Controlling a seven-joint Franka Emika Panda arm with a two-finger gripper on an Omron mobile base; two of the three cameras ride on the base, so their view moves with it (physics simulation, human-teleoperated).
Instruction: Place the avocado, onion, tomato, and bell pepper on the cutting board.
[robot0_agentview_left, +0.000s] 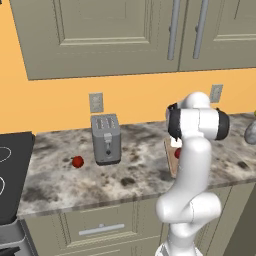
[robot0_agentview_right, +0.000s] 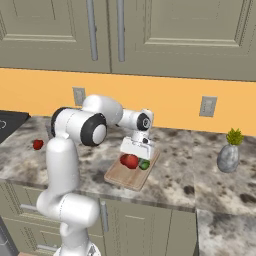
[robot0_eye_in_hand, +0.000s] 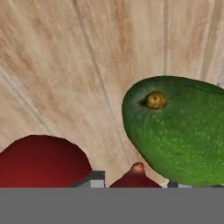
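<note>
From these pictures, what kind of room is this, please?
A kitchen, most likely: a stone counter with a toaster on it, wall cabinets above, and a cutting board holding an avocado.

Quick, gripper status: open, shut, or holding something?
Gripper: low over the cutting board, right by the avocado; whether the jaws are open or gripping cannot be told.

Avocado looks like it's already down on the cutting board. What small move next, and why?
Probably lift the claw straight up off the cutting board. The avocado lies on the wood beside two red items, so this placement looks finished. Another small red item sits on the counter left of the toaster, likely the next pick.
</note>
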